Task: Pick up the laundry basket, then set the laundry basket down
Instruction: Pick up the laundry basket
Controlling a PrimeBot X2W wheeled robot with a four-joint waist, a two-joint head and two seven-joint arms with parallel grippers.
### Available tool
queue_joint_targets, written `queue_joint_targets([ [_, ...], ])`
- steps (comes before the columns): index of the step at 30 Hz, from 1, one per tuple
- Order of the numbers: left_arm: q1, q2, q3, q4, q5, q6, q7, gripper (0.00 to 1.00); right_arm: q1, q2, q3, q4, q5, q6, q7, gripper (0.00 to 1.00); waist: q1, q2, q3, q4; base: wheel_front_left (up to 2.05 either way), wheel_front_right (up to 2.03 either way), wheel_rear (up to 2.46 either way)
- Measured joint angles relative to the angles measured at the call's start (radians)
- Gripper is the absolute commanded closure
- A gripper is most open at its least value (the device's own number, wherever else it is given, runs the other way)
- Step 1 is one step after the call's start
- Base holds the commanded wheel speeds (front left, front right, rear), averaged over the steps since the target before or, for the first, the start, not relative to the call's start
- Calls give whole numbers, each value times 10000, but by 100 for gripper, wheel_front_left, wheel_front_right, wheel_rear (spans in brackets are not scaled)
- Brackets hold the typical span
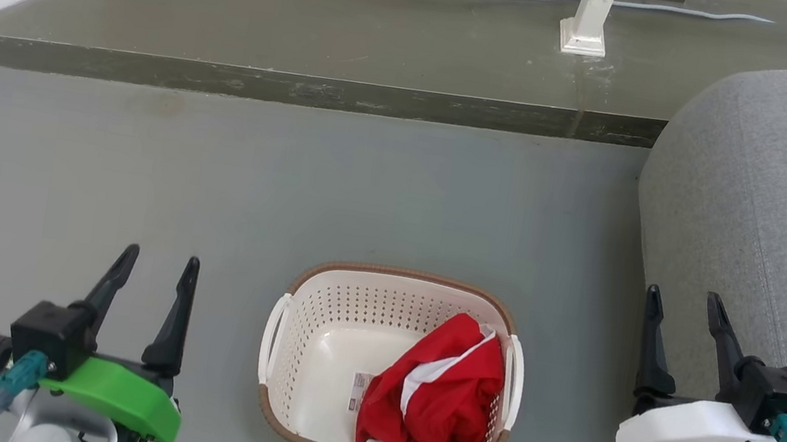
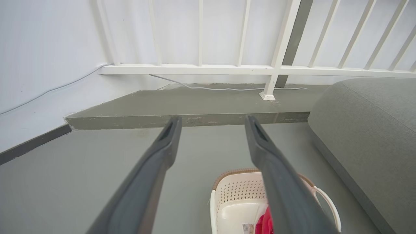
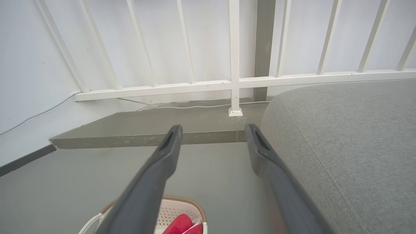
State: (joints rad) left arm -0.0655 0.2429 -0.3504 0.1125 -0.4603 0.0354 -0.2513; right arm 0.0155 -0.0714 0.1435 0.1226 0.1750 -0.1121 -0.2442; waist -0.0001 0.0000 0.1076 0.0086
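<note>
on the grey floor between both arms sits the laundry basket point(image 1: 309, 364) with a red garment point(image 1: 437, 399) inside, unlifted, while the left gripper point(image 1: 157, 264) and right gripper point(image 1: 685, 304) hang spread, holding nothing, so everything remains

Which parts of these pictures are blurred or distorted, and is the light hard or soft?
Head view: sharp, soft even light, hardly any shadow around the laundry basket. Left wrist view: left gripper blurs toward the bottom edge, railing bars fan out. Right wrist view: right gripper blurs likewise.
</note>
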Motion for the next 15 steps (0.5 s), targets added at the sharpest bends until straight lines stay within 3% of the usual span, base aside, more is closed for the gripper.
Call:
queue_joint_targets([
  [15,288,46,-2,-311,-12,102,142,0,199,12,-4,-297,4,-10,173,0,0,0,-36,9,0,0,0],
])
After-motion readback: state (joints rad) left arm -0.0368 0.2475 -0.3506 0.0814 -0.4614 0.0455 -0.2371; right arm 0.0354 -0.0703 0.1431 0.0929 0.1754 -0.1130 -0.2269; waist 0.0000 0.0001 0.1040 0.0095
